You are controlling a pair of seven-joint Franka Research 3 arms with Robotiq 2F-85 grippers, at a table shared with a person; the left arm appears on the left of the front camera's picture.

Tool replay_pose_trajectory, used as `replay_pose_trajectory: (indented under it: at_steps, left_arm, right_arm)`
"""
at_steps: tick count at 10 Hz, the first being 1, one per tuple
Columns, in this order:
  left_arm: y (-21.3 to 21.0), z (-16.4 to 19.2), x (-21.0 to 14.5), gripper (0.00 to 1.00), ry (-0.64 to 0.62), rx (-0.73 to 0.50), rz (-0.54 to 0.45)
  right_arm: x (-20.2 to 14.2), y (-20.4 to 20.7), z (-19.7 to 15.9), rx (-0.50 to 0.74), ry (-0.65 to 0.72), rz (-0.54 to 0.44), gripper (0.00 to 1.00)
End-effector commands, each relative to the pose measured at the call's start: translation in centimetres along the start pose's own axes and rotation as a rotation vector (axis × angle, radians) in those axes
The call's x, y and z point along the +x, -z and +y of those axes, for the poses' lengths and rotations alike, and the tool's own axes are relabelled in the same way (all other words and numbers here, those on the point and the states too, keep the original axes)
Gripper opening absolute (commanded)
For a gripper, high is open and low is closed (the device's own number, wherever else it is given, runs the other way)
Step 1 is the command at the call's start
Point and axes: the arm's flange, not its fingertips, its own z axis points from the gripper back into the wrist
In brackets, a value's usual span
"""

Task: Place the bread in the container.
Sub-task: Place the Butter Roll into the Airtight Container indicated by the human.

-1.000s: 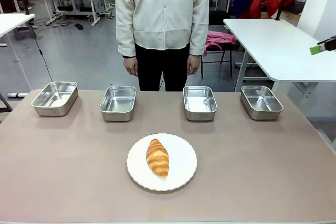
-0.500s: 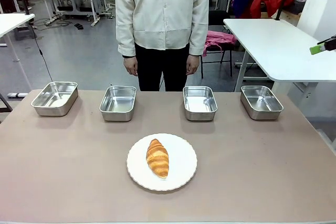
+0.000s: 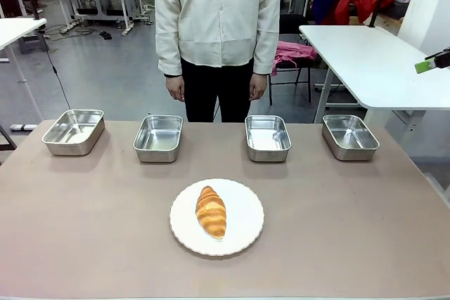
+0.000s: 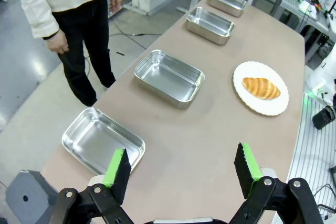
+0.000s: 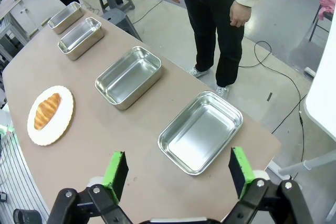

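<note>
Bread, a golden-brown croissant with pale stripes (image 3: 211,211), lay on a round white plate with a wavy rim (image 3: 247,205). The plate sat in the middle of the brown table (image 3: 351,230), nearer the robot's side. Nothing had moved since a moment before, so I think the job had not started yet. Four shallow shiny steel trays (image 3: 157,138) stood empty in a row along the far edge, well apart from each other. I could not tell which one was the container. The left claw (image 4: 181,166) hung high over the left end, fingers wide apart, holding nothing. The right claw (image 5: 178,166) was the same over the right end. Lots of bare table lay around the plate, so a claw could come down easily.
</note>
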Motion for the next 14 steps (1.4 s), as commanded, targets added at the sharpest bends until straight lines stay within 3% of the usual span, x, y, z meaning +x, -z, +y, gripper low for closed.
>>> replay_pose_trajectory:
  at_steps: [1, 14]
  left_arm:
    - [-0.15, -0.16, 0.01, 1.0, 0.01, -0.002, 0.01]
    - [-0.15, -0.16, 0.01, 1.0, 0.01, -0.002, 0.01]
  right_arm:
    - [-0.02, -0.03, 0.3, 0.005, -0.004, -0.012, 1.0]
    - [-0.02, -0.03, 0.3, 0.005, -0.004, -0.012, 1.0]
